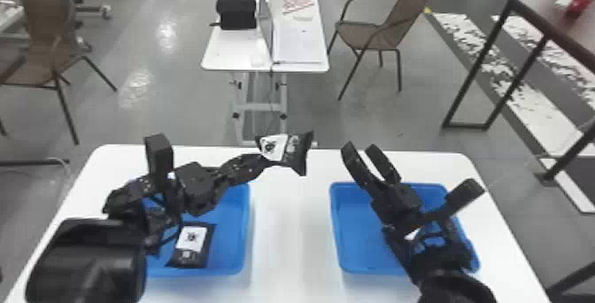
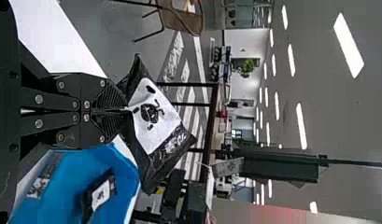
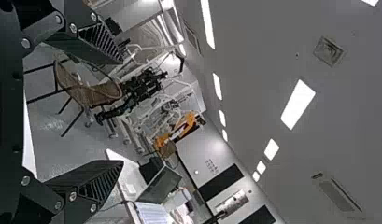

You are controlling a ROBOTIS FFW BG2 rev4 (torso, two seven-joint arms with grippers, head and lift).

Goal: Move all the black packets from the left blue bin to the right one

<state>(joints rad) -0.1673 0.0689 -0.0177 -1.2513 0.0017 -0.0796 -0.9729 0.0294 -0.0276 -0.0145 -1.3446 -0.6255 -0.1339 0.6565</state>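
1. Grey flooring spreads behind a white work table [image 1: 290, 235]; from left to right beyond it stand a brown chair [image 1: 44, 36], a small white table [image 1: 301, 56] with a black object [image 1: 237, 14] on top, a second brown chair [image 1: 405, 23] and a black metal frame [image 1: 546, 36].

2. On the left side of the work table sits the left blue bin [image 1: 241, 235]. A black packet [image 1: 192, 244] with a white label lies flat inside, label up. The left wrist view also catches what looks like another packet [image 2: 41, 179] in the bin, too unclear to be sure.

3. Above the bin, the left arm extends toward the middle. Its gripper [image 1: 261, 159] is clamped on a black packet [image 1: 299, 149], the fingers [image 2: 109, 102] pinching it by one edge.

4. At center, that packet hangs in the air between the two bins from side to side, tilted, its white label and dark printed figure on show. In the head view it appears against the table's far edge.

5. At right, the right gripper [image 1: 359, 148] holds nothing, its two fingers spread well apart, the tips past the far rim of the right blue bin [image 1: 358, 235]. The right arm crosses over the bin, hiding part of its interior.
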